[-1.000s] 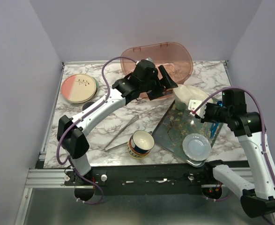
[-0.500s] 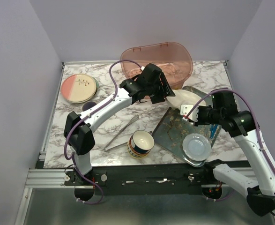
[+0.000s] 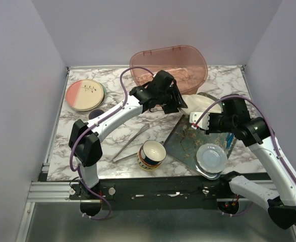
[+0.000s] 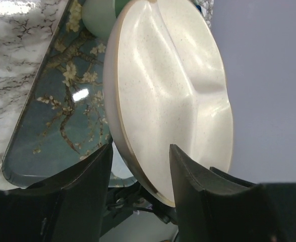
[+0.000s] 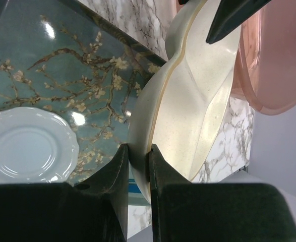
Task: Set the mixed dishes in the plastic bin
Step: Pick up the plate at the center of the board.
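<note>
Bowl [image 3: 202, 103] hangs on edge over the tray [image 3: 184, 142], right gripper [image 5: 137, 151] pinching its rim, left gripper [image 4: 140, 151] spread astride the opposite rim. I'd seat left fully before releasing right.

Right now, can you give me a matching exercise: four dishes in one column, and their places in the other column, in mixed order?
1 cream dish
2 pink plate
3 blue bowl
4 saucer

a on the flowered tray
b far left on the table
c in the right gripper
d beside the tongs

Pairs: 1c, 2b, 3d, 4a
</note>
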`<state>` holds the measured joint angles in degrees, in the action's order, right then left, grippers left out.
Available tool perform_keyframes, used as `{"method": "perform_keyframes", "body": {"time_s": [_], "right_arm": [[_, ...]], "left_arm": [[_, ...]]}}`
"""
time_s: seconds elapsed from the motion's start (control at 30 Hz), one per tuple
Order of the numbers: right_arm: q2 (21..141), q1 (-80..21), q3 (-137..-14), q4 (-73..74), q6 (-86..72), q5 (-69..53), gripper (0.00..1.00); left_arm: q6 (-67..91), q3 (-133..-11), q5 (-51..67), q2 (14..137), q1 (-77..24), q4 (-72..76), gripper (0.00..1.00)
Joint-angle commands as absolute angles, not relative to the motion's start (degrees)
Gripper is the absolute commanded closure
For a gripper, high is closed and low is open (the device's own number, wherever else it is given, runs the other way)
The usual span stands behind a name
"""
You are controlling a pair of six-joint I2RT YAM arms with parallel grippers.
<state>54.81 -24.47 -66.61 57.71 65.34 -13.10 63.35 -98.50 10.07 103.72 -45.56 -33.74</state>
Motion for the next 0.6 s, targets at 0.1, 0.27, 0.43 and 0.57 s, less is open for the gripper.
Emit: {"method": "perform_keyframes", "body": {"time_s": [0.1,0.27,0.43,0.57], "right_arm": [[54.31,-27.07,-69.43,42.98,66.62,-6.95,0.99],[53.88,-29.52,-68.03,42.80,67.32,-4.31,1.00],[53.17,-31.03,-66.53,42.54,67.94,-1.50,0.99],[52.30,-31.20,-66.53,42.98,66.10,-1.84,0.97]], "left_arm": [[62.58,-98.35,14.85,103.44,-46.05,-34.36,0.41],[61.88,-99.49,13.98,103.54,-46.05,-34.89,0.65],[59.60,-100.81,13.62,103.45,-45.88,-34.72,0.99],[57.84,-100.11,14.76,102.22,-45.00,-32.18,1.00]]}}
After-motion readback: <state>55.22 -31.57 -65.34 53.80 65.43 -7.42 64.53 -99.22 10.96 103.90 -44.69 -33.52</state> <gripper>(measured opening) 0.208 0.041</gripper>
